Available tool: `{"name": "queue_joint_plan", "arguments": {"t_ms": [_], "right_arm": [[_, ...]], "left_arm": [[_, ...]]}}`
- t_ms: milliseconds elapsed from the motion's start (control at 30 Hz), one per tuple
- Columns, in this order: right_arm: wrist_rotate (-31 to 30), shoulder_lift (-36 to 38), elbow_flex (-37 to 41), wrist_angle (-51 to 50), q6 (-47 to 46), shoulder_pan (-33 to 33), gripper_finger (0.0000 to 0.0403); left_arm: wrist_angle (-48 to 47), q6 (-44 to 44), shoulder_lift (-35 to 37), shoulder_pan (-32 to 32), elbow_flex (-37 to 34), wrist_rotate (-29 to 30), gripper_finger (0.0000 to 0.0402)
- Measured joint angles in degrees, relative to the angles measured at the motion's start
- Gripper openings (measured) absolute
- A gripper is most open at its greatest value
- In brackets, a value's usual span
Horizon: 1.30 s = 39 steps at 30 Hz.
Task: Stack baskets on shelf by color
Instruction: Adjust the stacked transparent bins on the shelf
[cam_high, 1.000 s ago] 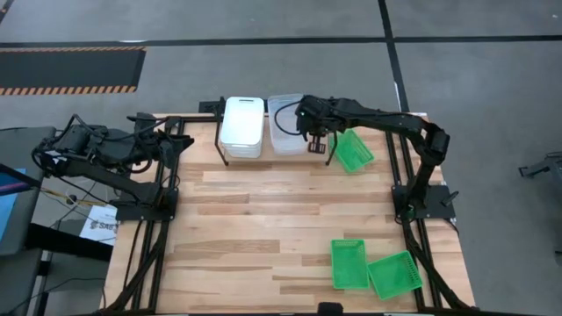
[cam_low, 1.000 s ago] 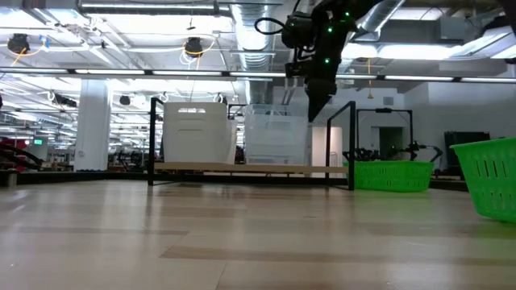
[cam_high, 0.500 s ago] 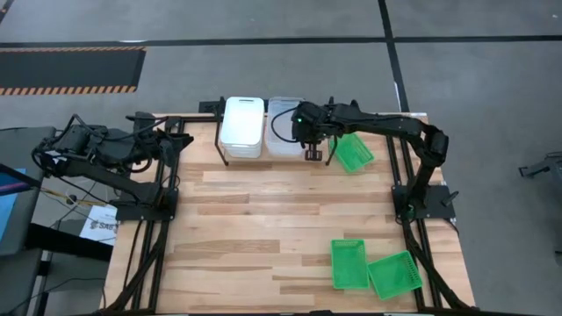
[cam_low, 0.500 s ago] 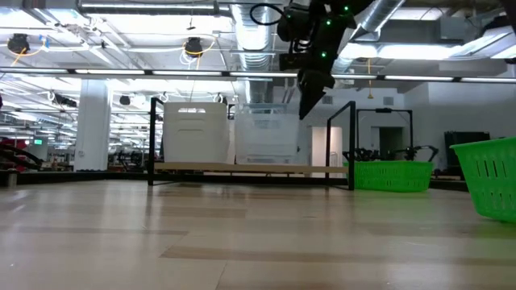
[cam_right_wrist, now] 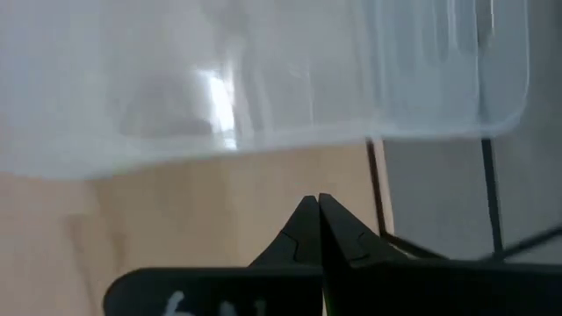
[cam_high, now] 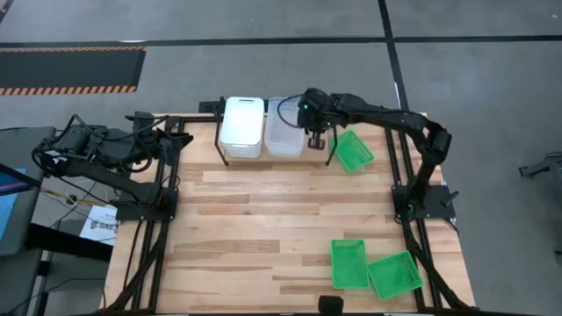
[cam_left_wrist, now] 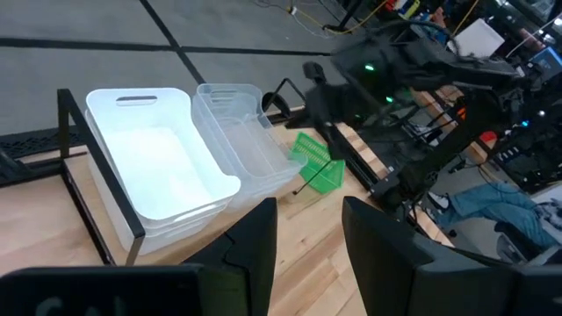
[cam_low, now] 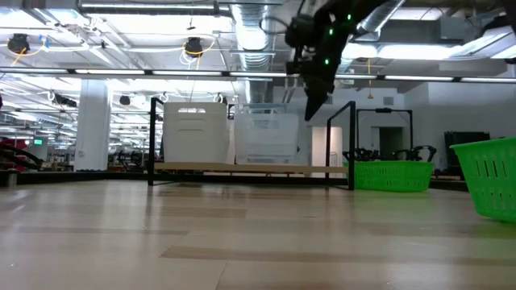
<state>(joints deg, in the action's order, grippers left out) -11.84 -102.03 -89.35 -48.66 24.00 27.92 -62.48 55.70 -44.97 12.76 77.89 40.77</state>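
The right gripper hangs above the shelf at the worktop's far edge, just beside the clear baskets, its jaws pressed together and holding nothing. In the last second it has swung in toward the clear baskets and back out, and they now sit snug against the white baskets — a nudge, it seems, to close the gap, though the low view is too distant to be sure of contact.

That leaves white and clear stacked on the shelf and green still to do. One green basket lies on the worktop just past the shelf's right end; two more rest near the front right corner. The left gripper waits at the far left edge — jaws partly apart, empty.
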Motion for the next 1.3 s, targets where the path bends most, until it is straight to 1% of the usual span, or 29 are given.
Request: {"name": "queue_joint_plan", "arguments": {"t_ms": [200,433,533,700,867,1133,1200,1300], "right_arm": [[2.1,-3.8,0.0,2.2,0.0,3.5,0.0005],[2.8,-7.3,0.0,6.3,1.7,4.1,0.0005],[2.8,-7.7,-0.1,8.3,2.0,3.5,0.0008],[2.8,-8.0,-0.3,8.7,3.2,3.4,0.0005],[2.8,-8.0,-0.3,10.5,3.5,4.3,0.0010],[2.6,-8.0,-0.3,13.5,3.6,4.9,0.0012],[1.9,-8.0,-0.3,13.6,3.6,4.8,0.0014],[-1.5,-8.0,-2.9,10.7,3.6,4.2,0.0018]], "left_arm": [[0.0,0.0,0.0,0.0,0.0,0.0,0.0119],[0.0,0.0,0.0,0.0,0.0,0.1,0.0119],[0.0,0.0,0.0,0.0,0.0,0.1,0.0119],[0.0,0.0,0.0,0.0,0.0,0.7,0.0119],[0.0,-0.5,0.0,0.0,0.0,1.9,0.0119],[0.0,-0.6,0.0,0.0,0.0,2.0,0.0119],[0.0,-0.6,0.0,0.0,0.0,2.0,0.0119],[0.0,-0.6,0.0,0.0,0.0,2.0,0.0119]]}}
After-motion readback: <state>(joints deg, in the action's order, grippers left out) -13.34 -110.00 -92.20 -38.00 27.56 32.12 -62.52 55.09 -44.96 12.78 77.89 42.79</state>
